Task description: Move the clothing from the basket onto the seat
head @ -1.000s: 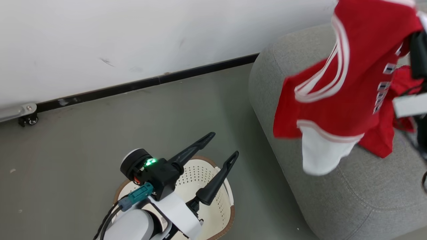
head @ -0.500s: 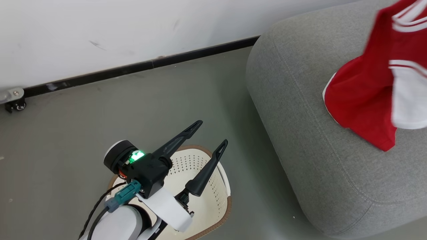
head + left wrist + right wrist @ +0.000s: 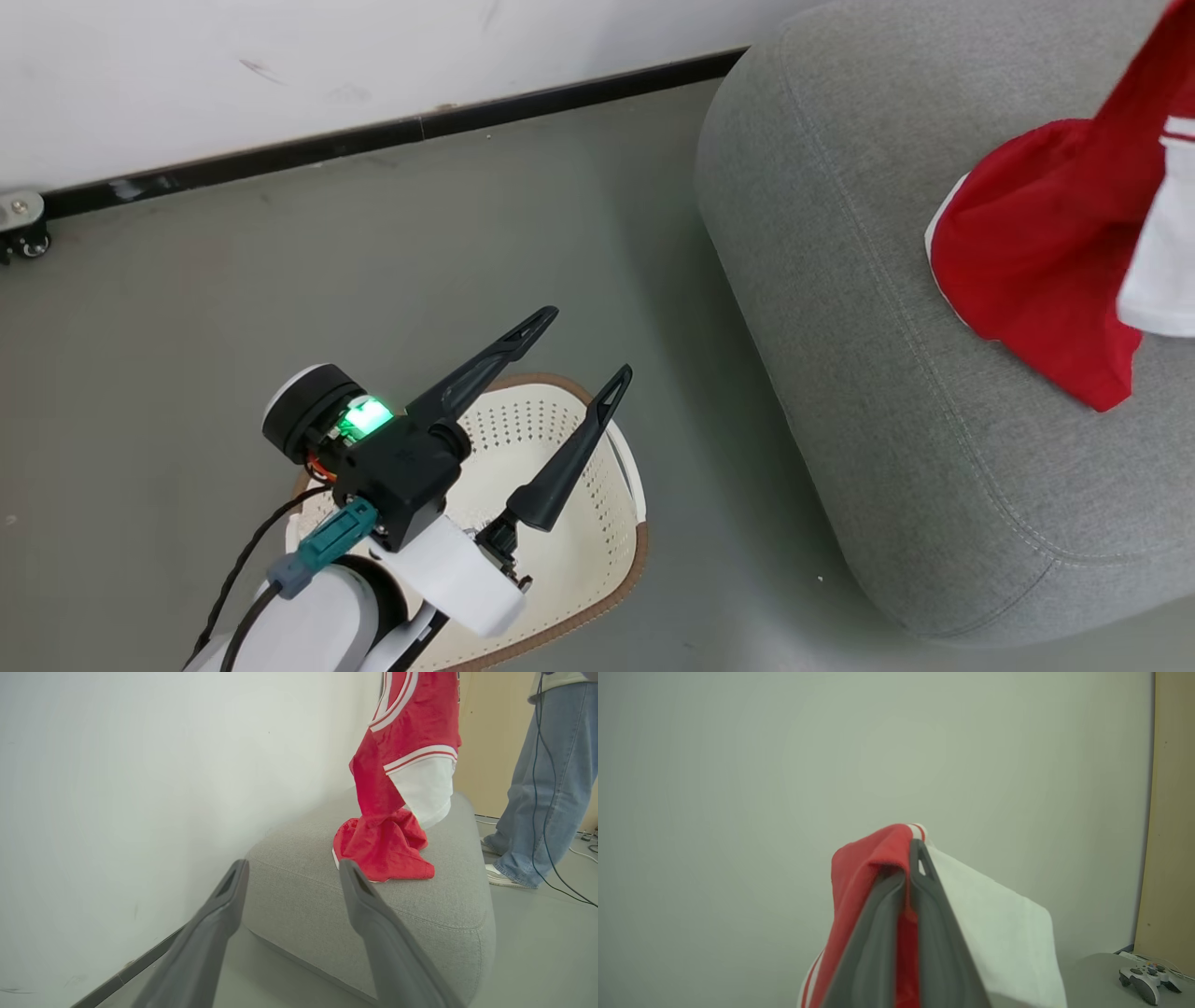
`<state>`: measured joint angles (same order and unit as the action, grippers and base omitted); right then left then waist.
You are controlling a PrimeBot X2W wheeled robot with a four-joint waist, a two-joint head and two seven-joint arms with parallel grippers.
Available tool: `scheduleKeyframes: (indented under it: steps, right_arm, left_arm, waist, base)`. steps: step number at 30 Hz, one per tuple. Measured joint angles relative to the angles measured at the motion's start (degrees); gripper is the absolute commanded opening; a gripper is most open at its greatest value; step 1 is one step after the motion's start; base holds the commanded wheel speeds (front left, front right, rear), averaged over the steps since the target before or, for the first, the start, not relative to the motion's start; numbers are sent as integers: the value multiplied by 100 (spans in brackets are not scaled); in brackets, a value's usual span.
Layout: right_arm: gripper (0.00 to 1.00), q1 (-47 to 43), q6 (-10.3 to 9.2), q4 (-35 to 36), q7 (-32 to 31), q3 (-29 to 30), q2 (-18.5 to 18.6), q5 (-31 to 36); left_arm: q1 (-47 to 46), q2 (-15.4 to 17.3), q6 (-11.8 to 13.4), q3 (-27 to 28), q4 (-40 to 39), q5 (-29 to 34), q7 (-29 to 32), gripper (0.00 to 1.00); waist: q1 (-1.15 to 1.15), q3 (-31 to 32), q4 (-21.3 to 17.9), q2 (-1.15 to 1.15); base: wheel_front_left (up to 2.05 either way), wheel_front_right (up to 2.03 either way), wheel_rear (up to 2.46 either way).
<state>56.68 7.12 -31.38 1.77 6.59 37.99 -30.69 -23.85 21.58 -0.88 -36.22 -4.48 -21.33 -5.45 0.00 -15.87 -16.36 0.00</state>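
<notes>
Seems soft, floppy and light: the red white-striped jersey (image 3: 411, 723) is pinched at a bunched fold between the closed fingers of the right gripper (image 3: 906, 858), dangling over the light-grey fabric sofa (image 3: 840, 373), while the fingers of the left gripper (image 3: 587, 343) are spread apart.

The jersey (image 3: 411, 723) is red with white stripes and has a white panel at its lower end. The other garment (image 3: 383, 854), in the middle of the left wrist view, is plain red with a thin white trim. The sofa (image 3: 840, 355) is light grey, with a fine woven texture and a paler seam. The basket (image 3: 597, 551), at the lower centre of the head view, is cream-white, dotted with rows of small holes, with a brown rim. The left gripper (image 3: 587, 343) is black, with a green light behind it. The right gripper (image 3: 911, 858) is dark grey. The wall (image 3: 280, 56) is white, the baseboard (image 3: 560, 93) black, the floor (image 3: 187, 299) dull grey-green. The person's jeans (image 3: 542, 788) are blue.
</notes>
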Motion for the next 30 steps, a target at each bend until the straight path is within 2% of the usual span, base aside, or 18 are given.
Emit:
scheduleKeyframes:
  steps: [5, 9, 14, 17, 30]
  right_arm:
    - [0, -6, 0, -278, 83, 57, -11, 68]
    - [0, -177, 1, -605, 132, -62, -81, 416]
    - [0, -727, 1, -1206, 198, -45, -671, 400]
    - [0, -893, 1, -1497, 260, -36, -857, 426]
    - [0, -1102, 1, -2252, 494, -115, -1065, 890]
  left_arm:
    - [-53, 53, 37, 20, -164, 42, 82, 100]
    - [-126, 119, 40, 41, -250, 54, 198, 100]
    - [-131, 137, 40, 5, -333, 93, 293, 100]
    - [-154, 138, 40, -20, -360, 101, 350, 100]
    - [-199, 153, 73, -38, -374, 151, 401, 100]
  waist:
    - [0, -146, 20, 0]
    - [0, -261, 33, 0]
    - [0, -398, 44, 0]
    - [0, -468, 48, 0]
    - [0, -668, 39, 0]
  base:
    - [0, 0, 0]
    - [0, 0, 0]
    - [0, 0, 0]
    - [0, 0, 0]
    - [0, 0, 0]
